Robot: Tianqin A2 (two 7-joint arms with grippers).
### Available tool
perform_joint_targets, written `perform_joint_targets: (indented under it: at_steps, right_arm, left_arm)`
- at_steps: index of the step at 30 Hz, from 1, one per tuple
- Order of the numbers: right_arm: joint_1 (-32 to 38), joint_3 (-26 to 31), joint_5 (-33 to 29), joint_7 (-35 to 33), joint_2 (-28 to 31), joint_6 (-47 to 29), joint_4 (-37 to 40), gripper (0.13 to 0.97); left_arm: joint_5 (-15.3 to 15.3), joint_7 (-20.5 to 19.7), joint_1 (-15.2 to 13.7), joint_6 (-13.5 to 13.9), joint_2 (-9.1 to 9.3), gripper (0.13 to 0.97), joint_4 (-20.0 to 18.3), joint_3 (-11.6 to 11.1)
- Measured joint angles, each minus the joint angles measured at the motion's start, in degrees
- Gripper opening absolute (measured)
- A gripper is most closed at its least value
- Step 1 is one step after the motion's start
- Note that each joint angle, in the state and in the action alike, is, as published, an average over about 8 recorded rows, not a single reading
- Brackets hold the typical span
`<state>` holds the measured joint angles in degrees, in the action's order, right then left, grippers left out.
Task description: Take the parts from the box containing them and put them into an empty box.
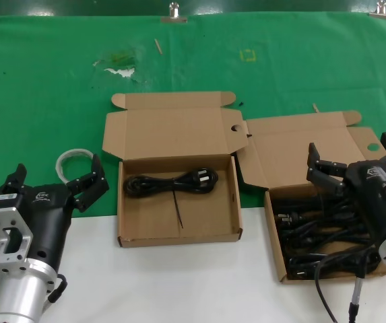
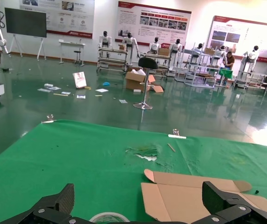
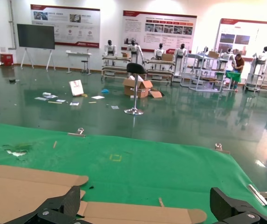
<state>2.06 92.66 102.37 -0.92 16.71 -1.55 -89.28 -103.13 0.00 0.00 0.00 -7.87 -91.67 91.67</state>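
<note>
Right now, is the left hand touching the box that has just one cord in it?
Apart. The head view shows the left hand, fingers open, beside the box, with a strip of green cloth showing between them.

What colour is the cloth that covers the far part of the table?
The cloth is green, with a few worn pale spots; the head view shows it best.

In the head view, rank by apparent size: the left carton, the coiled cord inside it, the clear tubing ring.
1. Left carton, clearly largest.
2. Coiled cord, spanning most of the carton's width.
3. Tubing ring, smallest, though the left hand partly hides it.
</note>
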Motion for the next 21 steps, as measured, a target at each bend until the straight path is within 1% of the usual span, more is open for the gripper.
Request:
perform_joint_targets:
  at_steps: [21]
  right_arm:
    - [0.0,0.0,0.0,0.0,0.0,0.0,0.0,0.966]
  left_arm:
    - [0.0,0.0,0.0,0.0,0.0,0.966,0.0,0.0]
